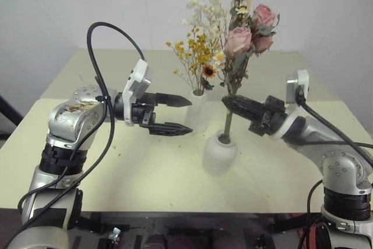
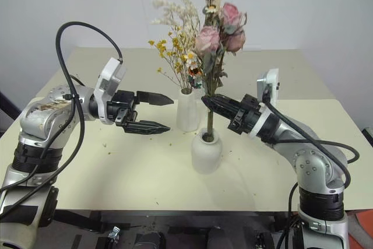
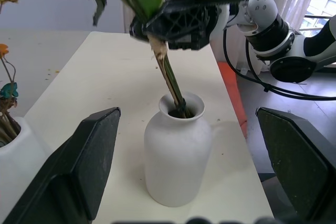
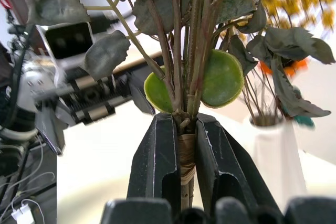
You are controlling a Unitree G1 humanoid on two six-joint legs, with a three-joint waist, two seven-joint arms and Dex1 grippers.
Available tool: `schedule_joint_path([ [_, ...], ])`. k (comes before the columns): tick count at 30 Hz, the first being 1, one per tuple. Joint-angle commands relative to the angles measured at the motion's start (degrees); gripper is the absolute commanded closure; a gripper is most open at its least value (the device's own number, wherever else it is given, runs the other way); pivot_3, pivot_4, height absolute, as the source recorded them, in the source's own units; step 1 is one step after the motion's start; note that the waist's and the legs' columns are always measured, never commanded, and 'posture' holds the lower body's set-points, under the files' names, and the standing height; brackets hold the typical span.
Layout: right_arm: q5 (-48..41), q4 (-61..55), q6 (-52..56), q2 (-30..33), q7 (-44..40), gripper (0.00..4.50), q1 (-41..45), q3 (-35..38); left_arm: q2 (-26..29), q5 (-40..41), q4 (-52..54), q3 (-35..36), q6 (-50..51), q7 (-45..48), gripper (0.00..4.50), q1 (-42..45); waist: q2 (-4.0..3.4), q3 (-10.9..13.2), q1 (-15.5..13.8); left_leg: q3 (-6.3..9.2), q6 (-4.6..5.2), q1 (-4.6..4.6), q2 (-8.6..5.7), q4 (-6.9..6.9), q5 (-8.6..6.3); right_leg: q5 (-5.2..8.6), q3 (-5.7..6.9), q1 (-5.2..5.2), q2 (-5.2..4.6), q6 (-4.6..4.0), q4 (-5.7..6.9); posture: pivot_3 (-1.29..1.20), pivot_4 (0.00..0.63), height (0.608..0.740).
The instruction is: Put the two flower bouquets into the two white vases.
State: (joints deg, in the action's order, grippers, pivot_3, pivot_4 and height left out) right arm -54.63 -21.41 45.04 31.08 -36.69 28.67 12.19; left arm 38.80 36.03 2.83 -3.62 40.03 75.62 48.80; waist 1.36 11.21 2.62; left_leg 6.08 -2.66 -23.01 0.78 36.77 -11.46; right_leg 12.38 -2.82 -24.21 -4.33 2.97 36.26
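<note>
matt white ceramic vases (image 1: 219, 154), smooth cream tabletop (image 1: 145, 173)

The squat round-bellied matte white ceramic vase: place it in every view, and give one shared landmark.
Left eye view: squat white vase, lower centre.
Right eye view: lower centre.
Left wrist view: centre, between the open left gripper's fingers.
Right wrist view: I cannot make it out.
Landmark: the pink rose bouquet's stems entering its neck.
</note>
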Motion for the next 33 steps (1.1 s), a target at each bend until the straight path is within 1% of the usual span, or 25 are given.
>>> schedule_joint_path([
  [1, 1.0, -1.0, -3.0, -0.1, -0.8, 4.28, -0.5, 0.6, 0.3, 0.2, 1.1, 0.0, 0.0, 0.4, 0.0, 1.2, 0.0, 0.0, 0.0, 0.0, 0.0, 0.0, 0.0, 0.0, 0.0, 0.0, 0.0, 0.0, 0.0, 0.0, 0.01, 0.0, 0.15, 0.74],
  [13, 9.8, 0.5, -11.3, -2.5, -4.7, 4.28, -5.8, -3.7, 0.3, -0.1, 0.6, -0.3, 0.0, 0.5, 0.0, 1.9, 0.0, 0.0, 0.0, 0.0, 0.0, 0.01, -0.01, 0.0, 0.0, 0.01, 0.0, 0.02, 0.0, 0.02, -0.01, 0.0, 0.15, 0.74],
  [16, 10.0, 0.3, -11.6, -2.5, -5.0, 3.2, -6.5, -3.8, 0.4, -0.1, 0.5, -0.2, 0.0, 0.5, 0.0, 2.0, 0.0, 0.0, 0.0, 0.0, 0.0, 0.02, 0.0, 0.0, 0.0, 0.01, 0.0, 0.02, 0.01, 0.02, 0.0, 0.0, 0.15, 0.74],
  [17, 9.8, 0.2, -11.7, -2.5, -5.1, 2.97, -6.7, -3.7, 0.4, -0.2, 0.4, -0.2, 0.0, 0.5, 0.0, 2.0, 0.0, 0.0, 0.0, 0.0, 0.0, 0.01, 0.0, 0.0, 0.0, 0.01, 0.0, 0.02, 0.0, 0.02, 0.0, 0.0, 0.15, 0.74],
  [19, 9.1, -0.8, -11.5, -1.9, -5.3, 2.33, -7.6, -2.7, 0.4, -0.3, 0.1, -0.2, -0.2, 0.6, 0.0, 2.1, 0.0, 0.0, -0.1, 0.0, 0.0, 0.01, -0.01, 0.0, 0.0, 0.01, 0.0, 0.02, 0.0, 0.02, 0.0, 0.0, 0.15, 0.74],
  [20, 8.8, -1.2, -11.4, -1.7, -5.4, 1.94, -8.0, -2.3, 0.4, -0.3, 0.1, -0.1, -0.3, 0.6, 0.0, 2.1, 0.0, 0.0, -0.1, 0.0, 0.0, 0.02, 0.0, 0.0, 0.0, 0.01, 0.0, 0.02, 0.0, 0.02, 0.0, 0.0, 0.15, 0.74],
  [25, 7.9, -4.0, -11.2, 1.5, -6.9, 0.23, -11.3, 0.2, 0.3, -0.7, -0.3, -0.2, -0.9, 0.7, 0.0, 2.2, 0.0, 0.0, -0.2, 0.0, 0.0, -0.01, -0.01, 0.0, 0.0, 0.01, 0.0, 0.02, -0.01, 0.02, -0.02, 0.0, 0.15, 0.74],
  [26, 7.8, -4.3, -11.2, 2.2, -7.4, 0.02, -11.8, 0.5, 0.2, -0.8, -0.4, -0.3, -1.0, 0.7, 0.0, 2.2, 0.0, 0.0, -0.2, 0.0, 0.0, 0.0, -0.01, 0.0, 0.0, 0.01, 0.0, 0.04, -0.01, 0.02, -0.02, 0.0, 0.15, 0.74],
  [33, 8.3, -3.1, -11.9, 8.8, -13.0, 0.02, -15.0, 3.8, -0.4, -1.3, -0.8, -0.1, -1.6, 0.7, 0.0, 2.0, 0.0, 0.0, -0.1, 0.0, 0.0, 0.03, -0.01, 0.0, 0.0, 0.02, 0.0, 0.05, 0.0, 0.03, -0.02, 0.0, 0.15, 0.74],
])
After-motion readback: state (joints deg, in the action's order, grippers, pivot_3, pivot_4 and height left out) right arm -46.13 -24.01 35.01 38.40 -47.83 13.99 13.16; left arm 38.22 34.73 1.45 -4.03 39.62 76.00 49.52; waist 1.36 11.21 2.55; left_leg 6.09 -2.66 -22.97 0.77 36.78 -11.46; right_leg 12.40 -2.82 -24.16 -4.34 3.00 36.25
